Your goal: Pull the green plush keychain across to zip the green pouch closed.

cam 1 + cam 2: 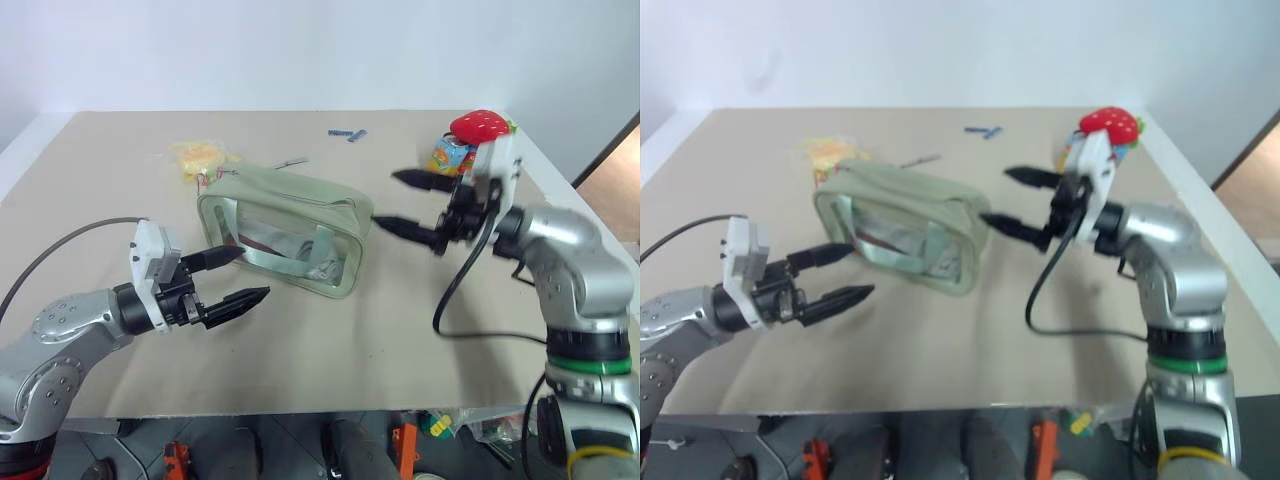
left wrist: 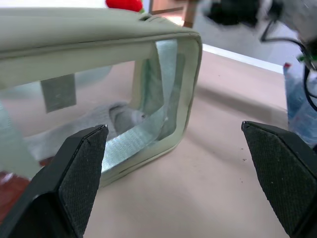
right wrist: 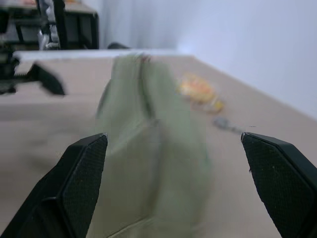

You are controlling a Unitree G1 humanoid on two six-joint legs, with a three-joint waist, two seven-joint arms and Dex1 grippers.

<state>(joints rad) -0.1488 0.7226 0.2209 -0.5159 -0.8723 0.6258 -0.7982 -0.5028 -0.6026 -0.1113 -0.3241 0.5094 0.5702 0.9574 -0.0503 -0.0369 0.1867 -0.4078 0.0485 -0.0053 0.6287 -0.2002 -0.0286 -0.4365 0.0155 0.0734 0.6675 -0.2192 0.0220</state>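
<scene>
Right hand (image 1: 405, 203) open beside green pouch (image 1: 285, 228), lying left-right.

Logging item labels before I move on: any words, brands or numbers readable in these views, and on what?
None can be read.
Colourful packet beside the strawberry plush: print is there, too small and blurred to read.
Yellow packet: no legible text.
Green pouch: no label visible.

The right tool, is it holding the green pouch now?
No. In the left eye view the right tool stands open with both black fingers in the air beside the green pouch, touching nothing.
</scene>
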